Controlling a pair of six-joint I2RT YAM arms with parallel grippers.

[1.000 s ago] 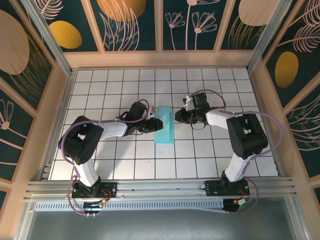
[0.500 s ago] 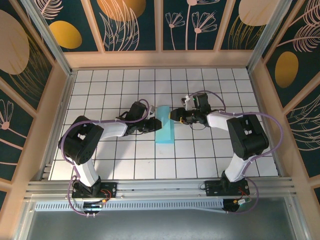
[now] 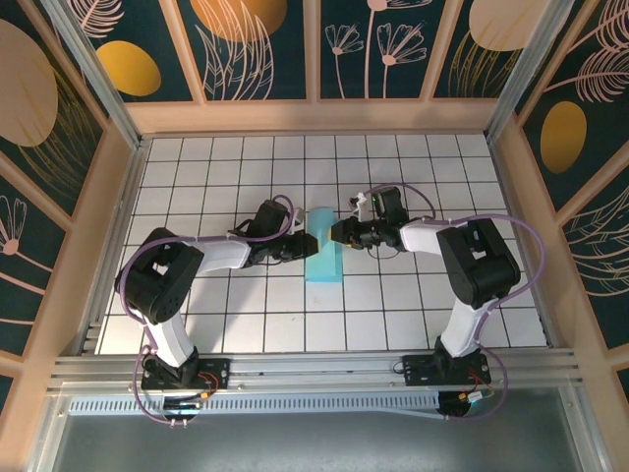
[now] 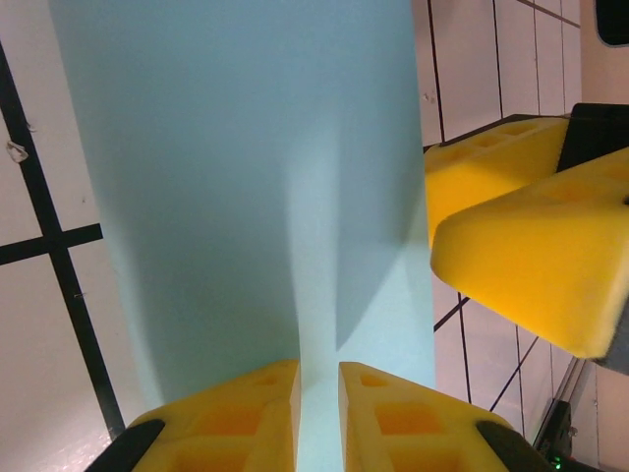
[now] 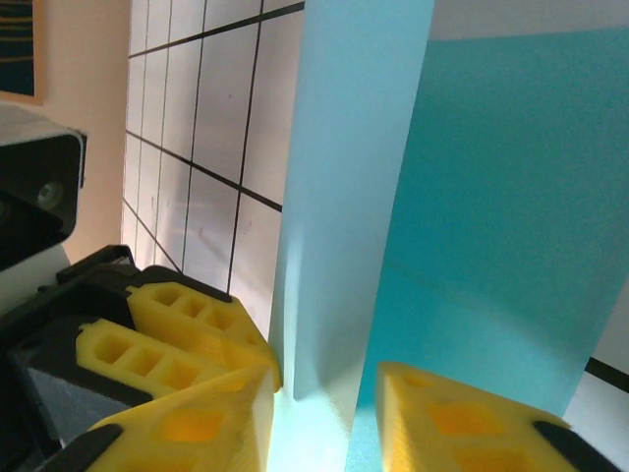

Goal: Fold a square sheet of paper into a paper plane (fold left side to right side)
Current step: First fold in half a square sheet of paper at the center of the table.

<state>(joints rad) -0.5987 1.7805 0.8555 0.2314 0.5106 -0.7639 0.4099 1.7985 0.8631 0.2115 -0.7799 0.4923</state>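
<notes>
The square sheet of paper (image 3: 324,258) lies mid-table, folded into a narrow light cyan strip about two tiles long; no paper plane is in view. My left gripper (image 3: 303,243) meets its left edge, and in the left wrist view the jaws (image 4: 317,369) are slightly apart with the paper (image 4: 236,167) showing between them. From the right, my right gripper (image 3: 336,232) reaches the strip's upper part. Its fingers stand apart (image 5: 326,379) with an upright flap of the paper (image 5: 354,177) between them. Each wrist view shows the other gripper's yellow fingers (image 4: 521,246) (image 5: 187,324) close by.
The white grid table (image 3: 226,177) has free tiles on all sides of the paper. Wooden walls (image 3: 314,116) close in the back and both sides. An aluminium rail (image 3: 314,369) with the arm bases runs along the near edge.
My right gripper has slid left onto the paper's upper right edge, opening wide and then narrowing around the flap. The left arm has held still, its jaws closing a little.
</notes>
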